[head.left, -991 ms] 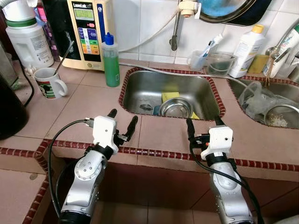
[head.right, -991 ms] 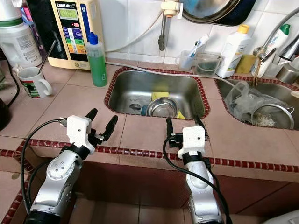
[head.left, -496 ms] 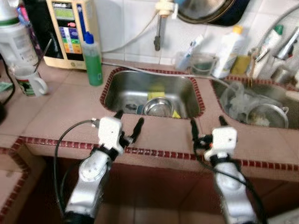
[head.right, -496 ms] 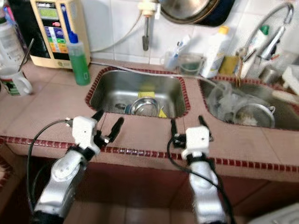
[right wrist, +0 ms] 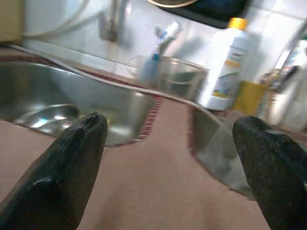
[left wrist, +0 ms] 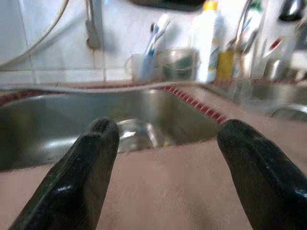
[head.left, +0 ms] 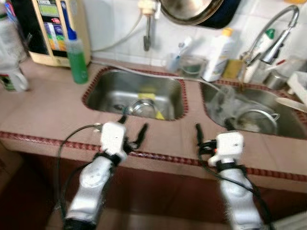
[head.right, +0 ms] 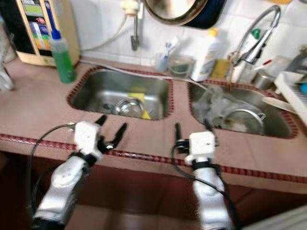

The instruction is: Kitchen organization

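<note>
Both grippers hover open over the front strip of the pink tiled counter [head.left: 43, 108], nothing between their fingers. My left gripper [head.left: 133, 123] is just in front of the left sink [head.left: 108, 88], which holds a steel bowl [head.left: 141, 106] and a yellow sponge [head.left: 148, 97]. In the left wrist view the left gripper [left wrist: 168, 129] points at that bowl [left wrist: 136, 134]. My right gripper [head.left: 211, 125] stands before the strip between the two sinks. The right sink [head.left: 288, 127] holds a steel pot [head.left: 256, 120] and crumpled clear plastic [head.left: 223, 98].
Along the tiled back wall stand a green soap bottle [head.left: 76, 52], a water unit [head.left: 50, 28], a toothbrush cup [head.left: 175, 60], a clear container [head.left: 192, 66] and a white bottle [head.left: 216, 52]. A tap [head.left: 273, 33] arches over the right sink. A pan [head.left: 192, 9] hangs above.
The whole picture has slid left, so the camera has moved to the right; the right sink and tap now show fully. Both grippers stay open over the counter's front.
</note>
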Available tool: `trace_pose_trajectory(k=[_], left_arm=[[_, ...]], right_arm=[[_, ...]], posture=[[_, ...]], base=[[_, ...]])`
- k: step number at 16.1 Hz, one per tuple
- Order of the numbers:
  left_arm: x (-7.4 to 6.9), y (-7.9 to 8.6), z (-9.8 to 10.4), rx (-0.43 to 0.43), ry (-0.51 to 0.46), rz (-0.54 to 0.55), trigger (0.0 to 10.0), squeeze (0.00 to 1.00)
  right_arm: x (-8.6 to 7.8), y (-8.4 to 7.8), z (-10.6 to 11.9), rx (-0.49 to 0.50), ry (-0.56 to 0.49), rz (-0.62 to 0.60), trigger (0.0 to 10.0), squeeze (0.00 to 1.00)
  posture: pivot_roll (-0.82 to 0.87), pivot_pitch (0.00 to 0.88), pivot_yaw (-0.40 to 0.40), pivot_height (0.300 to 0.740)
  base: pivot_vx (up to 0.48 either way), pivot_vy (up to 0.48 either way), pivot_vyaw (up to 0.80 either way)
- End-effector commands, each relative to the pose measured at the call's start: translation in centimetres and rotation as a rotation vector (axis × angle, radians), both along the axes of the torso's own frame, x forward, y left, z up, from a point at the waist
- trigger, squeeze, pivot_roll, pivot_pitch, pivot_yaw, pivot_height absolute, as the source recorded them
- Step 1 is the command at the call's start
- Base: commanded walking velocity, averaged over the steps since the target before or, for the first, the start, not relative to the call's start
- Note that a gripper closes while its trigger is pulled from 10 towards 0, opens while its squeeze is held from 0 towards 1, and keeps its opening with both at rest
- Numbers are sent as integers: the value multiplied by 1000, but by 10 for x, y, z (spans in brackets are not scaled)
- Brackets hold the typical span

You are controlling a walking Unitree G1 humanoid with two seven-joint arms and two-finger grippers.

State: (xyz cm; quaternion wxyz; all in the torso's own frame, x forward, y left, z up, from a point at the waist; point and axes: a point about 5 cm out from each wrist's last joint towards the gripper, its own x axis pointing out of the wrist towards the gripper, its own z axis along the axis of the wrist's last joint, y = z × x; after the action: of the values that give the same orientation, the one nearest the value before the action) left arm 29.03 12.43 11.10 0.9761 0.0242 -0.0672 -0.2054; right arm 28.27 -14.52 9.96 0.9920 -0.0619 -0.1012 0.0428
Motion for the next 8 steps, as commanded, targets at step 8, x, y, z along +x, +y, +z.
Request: trace_pose_trajectory(k=[8], left_arm=[[1,-2,4,-39,3,15,10000,0]], right_arm=[[-3,-9,0,-26,-2,-7,10000,0]], posture=[[-79,0,-54,740]], base=[[0,-360,0]])
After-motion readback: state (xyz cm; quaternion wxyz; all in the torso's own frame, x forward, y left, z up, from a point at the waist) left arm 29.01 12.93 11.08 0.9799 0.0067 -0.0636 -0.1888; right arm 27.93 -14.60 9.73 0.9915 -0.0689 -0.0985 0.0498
